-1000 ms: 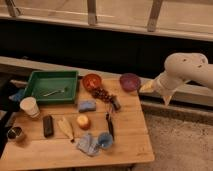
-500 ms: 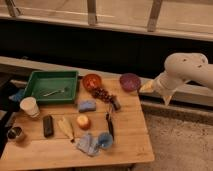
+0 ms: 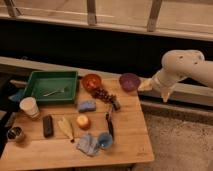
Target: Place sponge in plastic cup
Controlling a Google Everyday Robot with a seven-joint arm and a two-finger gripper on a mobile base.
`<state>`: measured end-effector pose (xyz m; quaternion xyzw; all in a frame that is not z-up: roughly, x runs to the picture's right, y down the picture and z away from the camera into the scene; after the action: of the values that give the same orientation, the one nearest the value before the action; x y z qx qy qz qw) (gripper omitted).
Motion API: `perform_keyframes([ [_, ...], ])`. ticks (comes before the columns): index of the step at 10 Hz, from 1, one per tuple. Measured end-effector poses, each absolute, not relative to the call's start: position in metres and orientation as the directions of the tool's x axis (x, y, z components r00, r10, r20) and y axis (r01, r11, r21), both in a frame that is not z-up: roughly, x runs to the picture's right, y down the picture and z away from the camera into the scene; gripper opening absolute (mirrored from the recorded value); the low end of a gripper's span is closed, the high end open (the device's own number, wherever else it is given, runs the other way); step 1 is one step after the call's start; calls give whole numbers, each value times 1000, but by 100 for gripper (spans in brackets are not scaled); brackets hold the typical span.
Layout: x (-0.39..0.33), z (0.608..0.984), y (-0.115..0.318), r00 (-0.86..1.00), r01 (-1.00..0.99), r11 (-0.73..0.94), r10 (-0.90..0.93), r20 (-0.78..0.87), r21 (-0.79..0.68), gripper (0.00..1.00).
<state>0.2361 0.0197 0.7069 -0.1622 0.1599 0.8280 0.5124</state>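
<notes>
Gripper (image 3: 156, 89) hangs off table (image 3: 131, 125) right edge, grip open. Blue sponge (image 3: 87, 105) is mid-clutter, so the reach in could knock purple bowl (image 3: 129, 81) or grapes (image 3: 102, 95).

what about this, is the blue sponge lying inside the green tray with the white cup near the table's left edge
No. The camera view shows the blue sponge lying on the table in front of the green tray, not inside it. The white cup does stand near the left edge; the gripper is beyond the table's right side.
</notes>
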Motion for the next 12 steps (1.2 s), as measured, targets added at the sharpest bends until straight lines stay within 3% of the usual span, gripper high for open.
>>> perform_keyframes([
  [8, 73, 758, -9, -142, -967, -232, 830, -539, -103, 80],
  [12, 17, 773, -7, -86, -929, -277, 804, -588, -243, 80],
])
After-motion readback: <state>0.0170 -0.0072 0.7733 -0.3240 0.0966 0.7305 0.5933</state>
